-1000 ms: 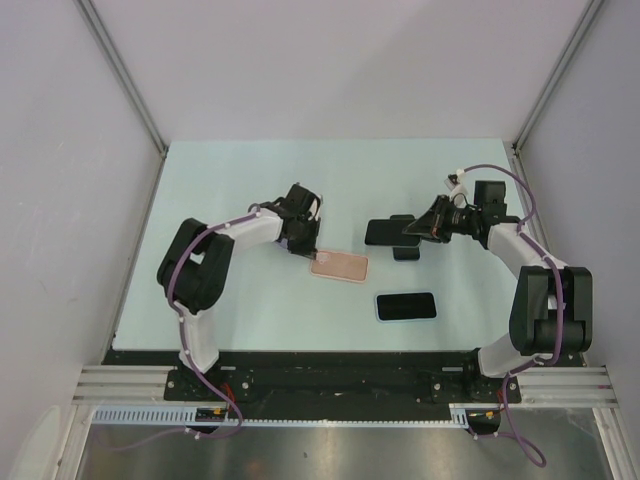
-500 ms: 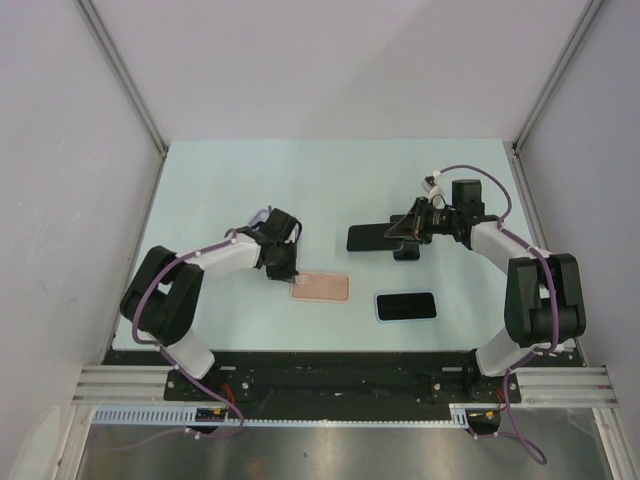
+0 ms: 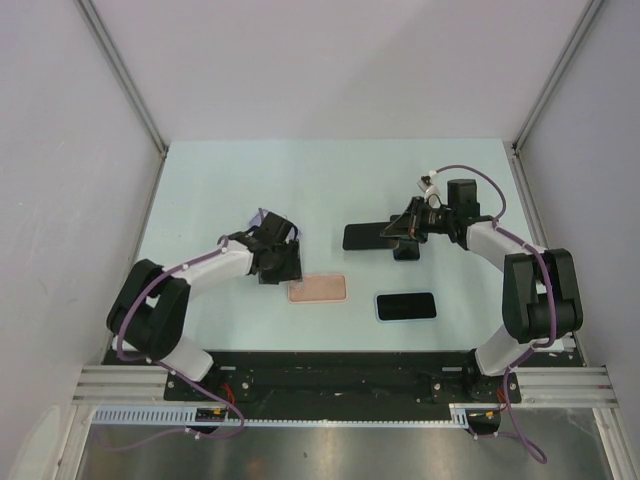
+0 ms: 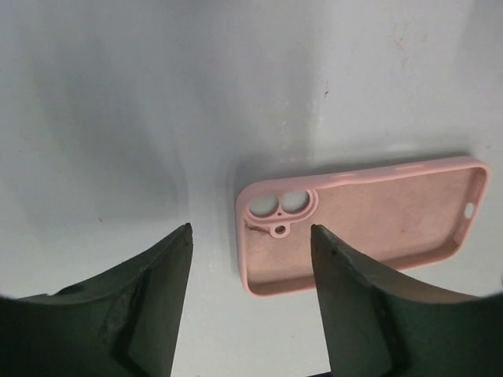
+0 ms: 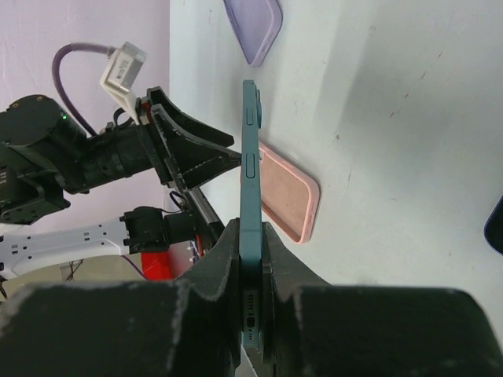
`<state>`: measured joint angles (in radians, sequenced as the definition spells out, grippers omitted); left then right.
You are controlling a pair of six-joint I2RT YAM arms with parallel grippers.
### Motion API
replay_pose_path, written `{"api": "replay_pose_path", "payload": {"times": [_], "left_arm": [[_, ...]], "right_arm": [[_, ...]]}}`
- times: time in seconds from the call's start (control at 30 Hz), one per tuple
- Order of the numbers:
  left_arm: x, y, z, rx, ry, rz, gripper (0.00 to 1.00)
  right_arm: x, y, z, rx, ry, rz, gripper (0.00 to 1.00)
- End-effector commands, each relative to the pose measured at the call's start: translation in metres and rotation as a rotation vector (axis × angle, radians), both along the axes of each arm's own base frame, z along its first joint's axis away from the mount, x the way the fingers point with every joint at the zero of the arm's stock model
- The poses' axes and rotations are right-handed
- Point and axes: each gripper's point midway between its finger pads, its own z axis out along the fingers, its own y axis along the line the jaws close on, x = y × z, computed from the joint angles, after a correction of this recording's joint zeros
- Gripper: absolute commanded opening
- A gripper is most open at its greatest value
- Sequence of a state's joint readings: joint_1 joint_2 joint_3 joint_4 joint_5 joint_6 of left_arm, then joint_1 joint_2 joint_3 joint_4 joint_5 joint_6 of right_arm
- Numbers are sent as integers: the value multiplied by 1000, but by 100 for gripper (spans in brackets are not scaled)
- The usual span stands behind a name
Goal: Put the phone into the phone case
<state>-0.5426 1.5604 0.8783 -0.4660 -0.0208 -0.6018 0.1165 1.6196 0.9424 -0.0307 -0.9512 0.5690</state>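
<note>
Right gripper (image 5: 250, 259): jaws clamped across faces of slim teal phone (image 5: 249, 196) at port end, phone held off table. Phone's long axis runs straight ahead of fingers. Flat pink silicone phone case (image 5: 287, 196) lies on table past phone's far end, offset sideways, cavity up, roughly parallel. Left gripper (image 4: 250, 233): parted, empty, case's camera-hole end just ahead; nearer arm.

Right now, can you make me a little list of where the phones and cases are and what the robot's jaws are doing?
Pink case: flat on the table, open side up, empty
Teal phone: held flat above the table
Right jaws: shut on the teal phone
Left jaws: open, empty, by the pink case's camera-hole end
Dark phone: flat on the table, untouched
Purple case: on the table, beyond the pink case
</note>
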Motion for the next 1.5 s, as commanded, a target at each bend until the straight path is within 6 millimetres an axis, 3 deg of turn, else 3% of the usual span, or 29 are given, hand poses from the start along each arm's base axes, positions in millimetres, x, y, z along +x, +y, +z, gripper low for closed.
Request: {"api": "replay_pose_path", "payload": {"times": [0.0,0.03,0.23,0.4,0.6,0.9,1.23,1.47], "left_arm": [[19,-9,36,-48,-131,-3,71],[20,-10,39,-52,-137,-10,77],[27,-23,55,-112,-192,-85,87],[27,-43,66,-201,-220,-185,91],[28,-48,76,-261,-251,-220,93],[26,-30,115,-344,-397,-209,96],[10,-8,181,-376,-644,-222,97],[1,4,194,-370,-725,-197,97]], "right_arm": [[3,2,15,40,-49,19,0],[4,2,16,41,-51,18,0],[4,2,17,43,-51,17,0],[2,4,14,34,-44,22,0],[-2,11,13,29,-45,37,0],[-12,37,3,27,-16,93,0],[-27,88,-3,84,10,184,0],[-40,118,-6,122,42,231,0]]}}
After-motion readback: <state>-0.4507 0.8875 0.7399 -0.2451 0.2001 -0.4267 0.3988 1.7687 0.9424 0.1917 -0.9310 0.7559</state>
